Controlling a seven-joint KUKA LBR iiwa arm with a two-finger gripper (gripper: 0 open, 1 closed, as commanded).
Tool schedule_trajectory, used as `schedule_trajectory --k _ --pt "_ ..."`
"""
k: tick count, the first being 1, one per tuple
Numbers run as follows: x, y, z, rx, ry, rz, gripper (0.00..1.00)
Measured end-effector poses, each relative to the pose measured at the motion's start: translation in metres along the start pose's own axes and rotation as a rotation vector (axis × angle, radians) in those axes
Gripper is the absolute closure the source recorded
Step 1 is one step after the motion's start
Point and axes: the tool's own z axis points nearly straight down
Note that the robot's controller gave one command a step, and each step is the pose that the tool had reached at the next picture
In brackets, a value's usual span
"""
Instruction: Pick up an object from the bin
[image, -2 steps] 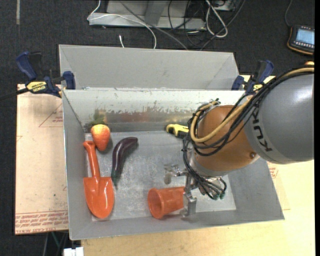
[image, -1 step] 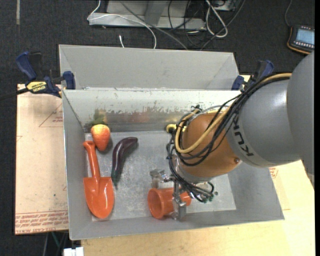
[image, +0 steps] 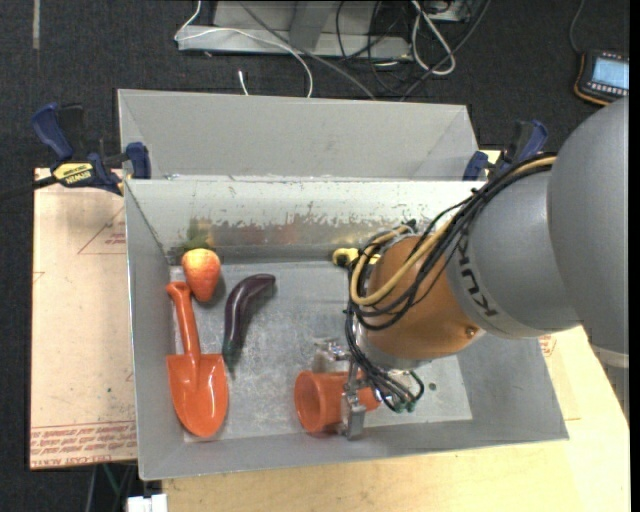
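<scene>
grey arm (image: 560, 240) over scuffed bin floor (image: 280, 345); tool (image: 352, 410) beside orange cup (image: 315, 402), grip unclear; dark carpet (image: 80, 60) around.

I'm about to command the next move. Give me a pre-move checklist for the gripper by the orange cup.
1. Gripper beside the orange plastic cup, which lies on its side near the front of the grey metal bin: ok.
2. Cup actually held: cannot tell.
3. Dark purple toy aubergine apart from cup: ok.
4. Orange plastic shovel apart from cup: ok.
5. Red-yellow toy apple far off, back left: ok.
</scene>
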Motion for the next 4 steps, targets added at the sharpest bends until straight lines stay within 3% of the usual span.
schedule_trajectory --k 1,2,4 --pt "0.001 0.013 0.001 -0.002 -0.002 -0.282 1.00" --pt "0.001 0.013 0.001 -0.002 -0.002 -0.282 1.00" --pt "0.002 0.014 -0.061 -0.005 0.007 -0.279 1.00"
